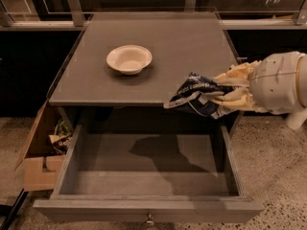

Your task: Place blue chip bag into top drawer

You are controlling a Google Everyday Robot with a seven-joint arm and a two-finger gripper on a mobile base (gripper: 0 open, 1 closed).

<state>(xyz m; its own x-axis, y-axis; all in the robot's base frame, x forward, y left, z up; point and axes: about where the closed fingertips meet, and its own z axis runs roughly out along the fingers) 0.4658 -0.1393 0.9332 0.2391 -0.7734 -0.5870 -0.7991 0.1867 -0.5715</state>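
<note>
Gripper jaws clamped on blue chip bag, which is held projecting beyond them; top drawer open below. Bag judged light, soft, slippery; crumpled edge best pinched.

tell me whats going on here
A robot arm's gripper holds a blue chip bag in its jaws at the front right edge of the table, just above the open top drawer. The bag is not in the drawer yet. A bowl sits on the table, and a cardboard box lies on the floor beside the drawer.
</note>
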